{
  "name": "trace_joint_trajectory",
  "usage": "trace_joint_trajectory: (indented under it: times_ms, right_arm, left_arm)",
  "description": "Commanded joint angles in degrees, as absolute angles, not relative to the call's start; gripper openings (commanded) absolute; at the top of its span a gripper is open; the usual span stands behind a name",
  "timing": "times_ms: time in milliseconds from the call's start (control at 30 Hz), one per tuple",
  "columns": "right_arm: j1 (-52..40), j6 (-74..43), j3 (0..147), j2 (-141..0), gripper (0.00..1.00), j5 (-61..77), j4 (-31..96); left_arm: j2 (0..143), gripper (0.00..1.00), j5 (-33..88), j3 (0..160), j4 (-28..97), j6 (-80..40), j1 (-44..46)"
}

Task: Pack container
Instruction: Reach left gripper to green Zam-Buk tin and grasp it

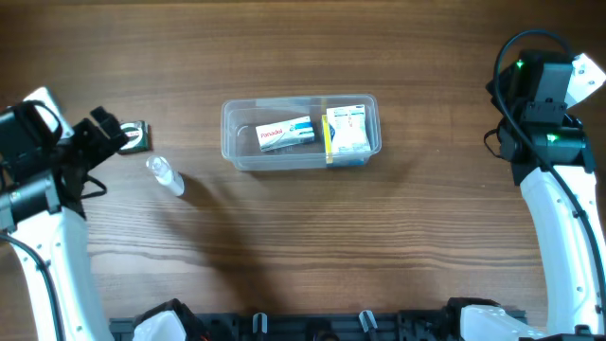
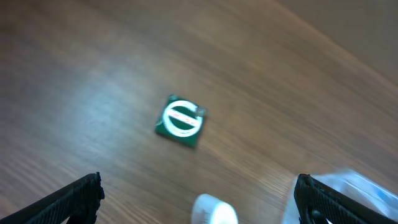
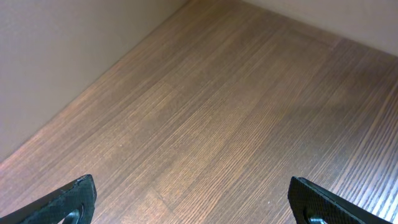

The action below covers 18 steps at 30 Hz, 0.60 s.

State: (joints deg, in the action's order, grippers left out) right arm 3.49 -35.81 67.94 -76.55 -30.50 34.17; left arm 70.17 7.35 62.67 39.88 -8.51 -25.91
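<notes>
Sitting at ctr of table [image 1: 426, 237], clear container [image 1: 242, 121] w/ white box [image 1: 286, 134] & yellow-edged box [image 1: 346, 131] inside, left gripper [image 2: 199, 190] spread wide above green packet [image 2: 180, 120], small bottle [image 1: 166, 176] nearby, right gripper [image 3: 193, 193] wide too, holding nothing, far right.

Even, soft light on my bench [image 1: 303, 246]. Left wrist view blurred ahead of my jaws; right wrist view sharp.
</notes>
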Motion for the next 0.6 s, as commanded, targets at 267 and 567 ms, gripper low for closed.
trace_joint_trajectory:
  times_ms: [267, 567]
  right_arm:
    - [3.4, -36.5, 67.7, -77.1, 1.0, -31.0, 34.1]
    - [3.4, -36.5, 67.7, -77.1, 1.0, -31.0, 34.1]
  left_arm:
    - [81.6, 1.0, 7.0, 64.0, 34.0, -7.1, -27.6]
    - [83.3, 1.0, 9.2, 64.0, 34.3, -6.9, -27.6]
